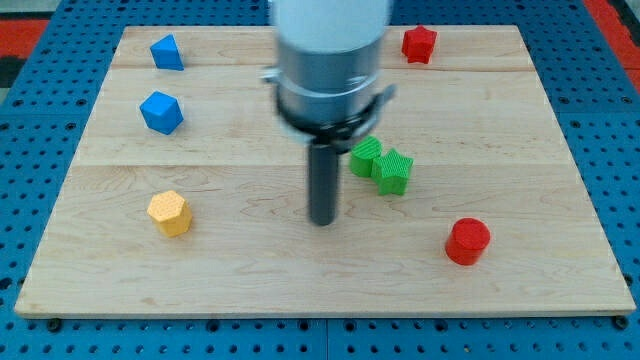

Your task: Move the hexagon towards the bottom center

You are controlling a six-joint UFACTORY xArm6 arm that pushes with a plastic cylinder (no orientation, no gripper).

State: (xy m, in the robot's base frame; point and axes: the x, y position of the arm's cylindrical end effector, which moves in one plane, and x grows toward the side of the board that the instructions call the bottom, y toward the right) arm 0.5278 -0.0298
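Standing bare, holding nothing, my tip [322,222] on wood near board centre. Yellow hexagon [170,212] well apart toward view's left of tip, untouched. Risk: off-centre push spins hexagon away; green blocks [381,166] close at tip's upper right, easily clipped.

The board [250,250] is pale wood w/ fine grain, smooth and matt, made of glued planks, and it lies on a blue perforated base [40,40] that looks like matt plastic or painted metal. The blocks look like matt plastic: the yellow hexagon [169,212] and red cylinder [467,241] smooth, the green star [393,171] w/ fine ribbed lines. The rod [322,185] above my tip [321,222] is dark w/ a dull metal sheen; the arm housing [330,50] is pale grey, approx. satin.
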